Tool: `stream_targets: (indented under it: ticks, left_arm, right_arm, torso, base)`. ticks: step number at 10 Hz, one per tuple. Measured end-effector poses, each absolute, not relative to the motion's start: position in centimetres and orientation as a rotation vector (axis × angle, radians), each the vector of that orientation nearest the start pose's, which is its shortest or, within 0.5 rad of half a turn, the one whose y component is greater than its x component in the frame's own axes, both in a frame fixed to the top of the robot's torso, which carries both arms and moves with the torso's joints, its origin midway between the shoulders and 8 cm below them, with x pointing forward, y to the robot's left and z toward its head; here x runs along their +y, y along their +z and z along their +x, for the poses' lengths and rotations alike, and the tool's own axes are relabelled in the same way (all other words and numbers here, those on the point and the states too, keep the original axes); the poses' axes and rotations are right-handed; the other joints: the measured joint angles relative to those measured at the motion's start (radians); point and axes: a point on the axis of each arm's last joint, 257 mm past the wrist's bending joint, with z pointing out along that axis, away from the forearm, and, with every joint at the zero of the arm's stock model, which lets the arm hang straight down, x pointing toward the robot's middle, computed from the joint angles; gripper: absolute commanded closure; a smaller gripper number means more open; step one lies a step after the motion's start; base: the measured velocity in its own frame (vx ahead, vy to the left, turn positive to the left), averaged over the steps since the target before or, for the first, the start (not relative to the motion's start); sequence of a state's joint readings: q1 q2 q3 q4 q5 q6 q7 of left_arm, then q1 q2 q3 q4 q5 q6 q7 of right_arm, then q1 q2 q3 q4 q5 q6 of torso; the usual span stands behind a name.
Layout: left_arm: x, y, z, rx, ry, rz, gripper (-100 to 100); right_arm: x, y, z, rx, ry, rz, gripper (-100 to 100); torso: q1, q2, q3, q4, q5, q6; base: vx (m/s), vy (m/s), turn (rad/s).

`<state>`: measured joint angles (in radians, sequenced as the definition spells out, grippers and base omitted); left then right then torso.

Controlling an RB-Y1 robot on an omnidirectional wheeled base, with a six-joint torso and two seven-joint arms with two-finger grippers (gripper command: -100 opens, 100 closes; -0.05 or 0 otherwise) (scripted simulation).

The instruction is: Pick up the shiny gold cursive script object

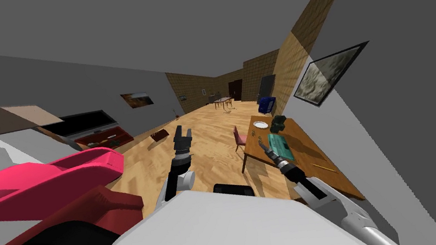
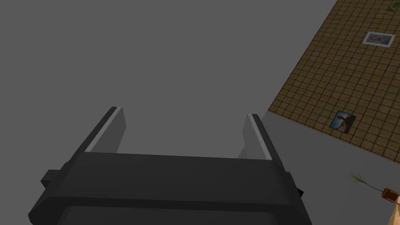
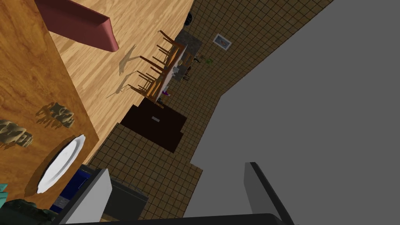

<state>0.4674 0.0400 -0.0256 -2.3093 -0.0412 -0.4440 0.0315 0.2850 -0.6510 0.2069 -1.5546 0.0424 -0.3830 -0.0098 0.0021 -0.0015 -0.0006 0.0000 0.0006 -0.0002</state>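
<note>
Over the desk [image 3: 23, 58]: right claw [image 1: 264, 148] spread, gold script object [image 3: 58, 114] not yet reached.
It lies by the desk's floor-side edge, just short of the white plate [image 3: 62, 162]. I'd tip the wrist down and straddle its narrow side. A like gold piece [image 3: 15, 134] beside it is cut off, so I cannot tell whether they are one object or two. The left claw [image 2: 185, 113] hangs spread.

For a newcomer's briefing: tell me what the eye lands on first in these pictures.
The bright pink shape on my left stands out most. On my right, a wooden table carries a white plate and a teal object, the open right gripper at its edge. A gold script object lies near the plate, a similar one beside it.
</note>
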Motion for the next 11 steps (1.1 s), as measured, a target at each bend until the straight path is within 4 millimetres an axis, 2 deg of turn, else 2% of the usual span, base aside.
stream_targets:
  ticks: [4, 5, 7, 9, 11]
  left_arm:
    - [25.9, 3.6, 35.2, 0.660, -1.342, -0.617, 0]
    - [25.9, 3.6, 35.2, 0.660, -1.343, -0.617, 0]
    - [25.9, 3.6, 35.2, 0.660, -1.342, -0.617, 0]
    - [25.9, 3.6, 35.2, 0.660, -1.342, -0.617, 0]
    - [25.9, 3.6, 35.2, 0.660, -1.342, -0.617, 0]
  right_arm:
    - [-34.6, -33.8, 41.0, 1.763, 0.825, 0.625, -100]
    - [-36.2, -34.8, 40.2, 1.797, 0.785, 0.627, -100]
    - [-37.7, -36.8, 39.6, 1.836, 0.731, 0.646, -100]
    - [-39.9, -39.1, 38.1, 1.894, 0.652, 0.665, -100]
    - [-42.0, -40.6, 36.4, 1.938, 0.590, 0.677, -100]
  torso:
    - [-0.001, 0.000, 0.000, 0.000, 0.000, 0.001]
    - [0.000, -0.001, 0.000, 0.000, 0.000, 0.000]
    - [-0.001, 0.000, 0.000, 0.000, 0.000, 0.001]
    - [0.000, -0.002, -0.001, -0.001, 0.000, 0.001]
    - [0.000, -0.001, -0.001, 0.000, 0.000, 0.000]
  base:
    - [0.038, 0.047, 0.125]
    - [0.049, 0.042, 0.111]
    - [0.047, 0.032, 0.108]
    - [0.053, 0.028, 0.047]
    - [0.062, 0.039, 0.155]
